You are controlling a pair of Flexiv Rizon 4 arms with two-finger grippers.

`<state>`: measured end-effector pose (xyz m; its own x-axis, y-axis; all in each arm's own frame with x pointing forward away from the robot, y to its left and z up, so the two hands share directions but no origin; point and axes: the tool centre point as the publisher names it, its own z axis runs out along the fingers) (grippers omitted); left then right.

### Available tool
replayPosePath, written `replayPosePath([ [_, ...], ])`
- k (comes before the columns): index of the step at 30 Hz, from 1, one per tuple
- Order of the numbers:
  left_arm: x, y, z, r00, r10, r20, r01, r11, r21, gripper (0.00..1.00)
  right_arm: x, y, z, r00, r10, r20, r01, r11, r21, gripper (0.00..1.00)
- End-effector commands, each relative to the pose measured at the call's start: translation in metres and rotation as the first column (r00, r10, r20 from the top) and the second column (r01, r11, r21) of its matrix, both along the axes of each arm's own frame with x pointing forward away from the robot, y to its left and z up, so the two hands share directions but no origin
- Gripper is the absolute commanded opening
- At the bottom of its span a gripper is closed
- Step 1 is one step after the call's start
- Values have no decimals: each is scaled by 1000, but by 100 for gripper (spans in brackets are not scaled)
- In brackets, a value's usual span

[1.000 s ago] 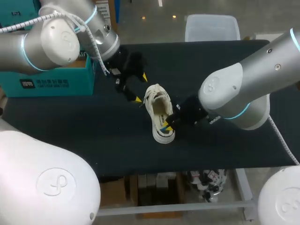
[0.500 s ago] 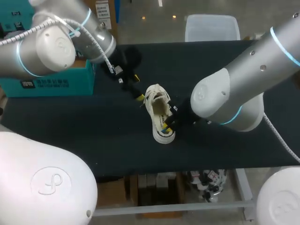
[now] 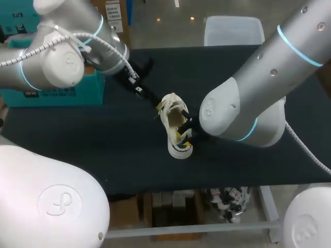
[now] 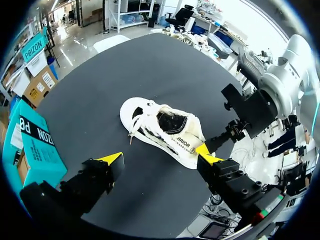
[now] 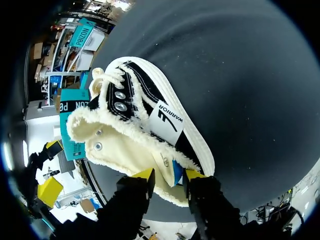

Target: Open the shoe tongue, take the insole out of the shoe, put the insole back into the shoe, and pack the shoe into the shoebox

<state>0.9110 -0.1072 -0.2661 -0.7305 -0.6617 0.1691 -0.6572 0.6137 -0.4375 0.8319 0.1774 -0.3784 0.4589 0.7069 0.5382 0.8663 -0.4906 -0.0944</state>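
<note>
Teal shoebox [image 3: 62,95] stands apart; right claw [image 5: 167,175] is partly open at the shoe's heel, left claw [image 4: 159,156] gapes.

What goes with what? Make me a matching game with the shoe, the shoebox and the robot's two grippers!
Things:
1. shoe
2. shoebox
3. left gripper
4. right gripper

Descriptions:
A. teal, at the left edge of the table
B. open, fingers wide apart
C. white, lying on the dark table
D. partly open at the shoe's fleecy rim

Pairs: 1-C, 2-A, 3-B, 4-D
</note>
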Motion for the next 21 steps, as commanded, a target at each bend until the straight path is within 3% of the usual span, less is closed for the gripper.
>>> replayPosePath([
  [1,-5,7,2,998,58,-9,-58,998,-7,100,-4,-5,16,999,-29,39,31,998,-47,74],
  [3,-5,13,2,996,83,-40,-84,996,-20,100,-3,-7,23,998,-31,54,33,999,-42,68],
  [5,-3,17,2,989,116,-91,-119,992,-31,100,-3,-7,30,997,-22,68,24,999,-36,41],
  [6,-1,19,2,983,135,-124,-140,990,-29,100,-2,-6,32,997,-9,71,11,1000,-28,16],
  [7,0,21,2,977,142,-156,-150,988,-37,100,-2,-4,33,997,0,71,2,1000,-27,0],
  [9,1,24,5,971,131,-200,-134,991,-4,100,-1,0,32,998,19,62,-18,999,-31,0],
  [19,1,24,5,971,131,-200,-134,991,-4,100,7,12,2,998,59,-6,-60,996,-61,0],
  [21,3,11,6,925,305,-227,-304,952,40,100,9,12,-2,998,59,-8,-59,996,-65,0],
])
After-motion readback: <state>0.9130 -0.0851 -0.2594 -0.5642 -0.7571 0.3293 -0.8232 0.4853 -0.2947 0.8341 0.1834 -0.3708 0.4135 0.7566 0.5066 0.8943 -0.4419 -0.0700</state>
